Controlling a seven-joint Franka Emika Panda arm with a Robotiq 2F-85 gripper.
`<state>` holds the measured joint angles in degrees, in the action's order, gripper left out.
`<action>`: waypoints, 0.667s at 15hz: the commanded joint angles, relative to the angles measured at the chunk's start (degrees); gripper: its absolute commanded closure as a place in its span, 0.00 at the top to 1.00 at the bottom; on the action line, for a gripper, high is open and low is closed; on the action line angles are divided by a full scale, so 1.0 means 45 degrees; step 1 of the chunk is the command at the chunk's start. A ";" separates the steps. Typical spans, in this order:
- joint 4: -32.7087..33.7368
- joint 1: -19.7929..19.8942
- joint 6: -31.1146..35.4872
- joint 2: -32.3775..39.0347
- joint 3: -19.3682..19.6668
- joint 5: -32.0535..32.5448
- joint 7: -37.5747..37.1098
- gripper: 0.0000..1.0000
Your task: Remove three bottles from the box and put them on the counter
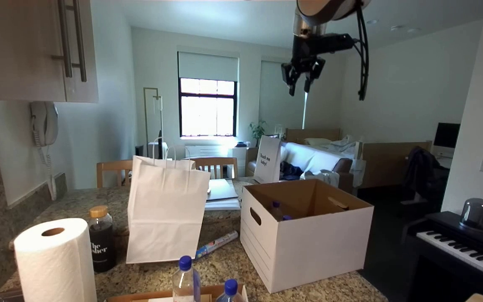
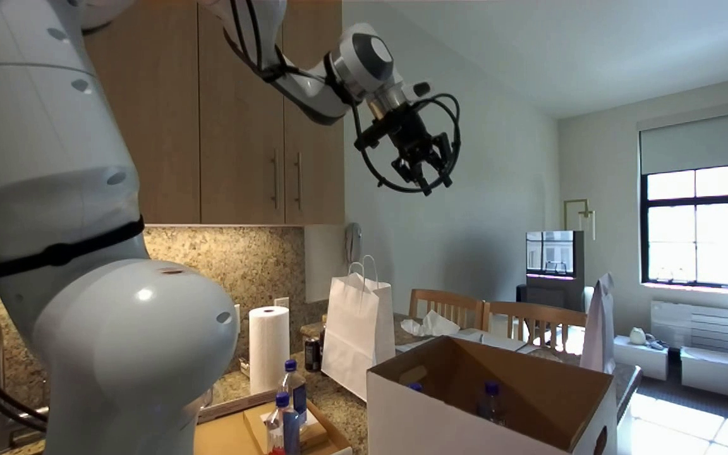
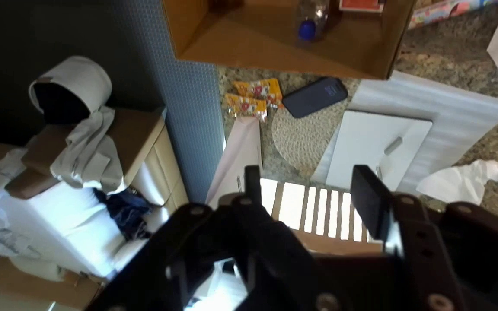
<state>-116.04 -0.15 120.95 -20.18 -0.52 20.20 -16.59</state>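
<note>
Bottles (image 2: 491,404) partly visible inside box (image 2: 430,424)

Blown-out window (image 1: 209,112), sunlit floor (image 2: 673,420), shadowed wall (image 2: 474,272)

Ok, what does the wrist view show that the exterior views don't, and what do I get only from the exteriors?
Only the wrist view: a dark smartphone, yellow packets and a red item inside the box.

Only the exterior views: the paper towel roll, two blue-capped bottles outside the box, and wooden wall cabinets.

Shared: the box, at least one blue-capped bottle inside it, the granite counter, and the open, empty claw.
</note>
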 commanded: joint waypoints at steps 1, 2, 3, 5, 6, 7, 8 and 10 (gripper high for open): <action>-0.0572 0.0307 0.0197 0.0779 0.1188 -0.1775 0.2754 0.88; -0.0643 0.0418 0.0292 0.1176 0.1414 -0.2020 0.3238 0.94; -0.0568 0.0456 0.0236 0.1714 0.1549 -0.2205 0.3687 0.99; -0.0597 0.0496 0.0849 0.2669 0.1584 -0.2493 0.3913 1.00; -0.0749 0.0458 0.1510 0.3169 0.1496 -0.2674 0.3678 1.00; -0.0854 0.0417 0.1915 0.3694 0.1364 -0.2793 0.3359 1.00; -0.0931 0.0332 0.1786 0.4260 0.1224 -0.3052 0.3357 1.00; -0.1402 0.0290 0.2748 0.5151 0.0967 -0.2990 0.3038 1.00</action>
<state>-120.04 1.13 128.08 -1.79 5.41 7.91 -1.57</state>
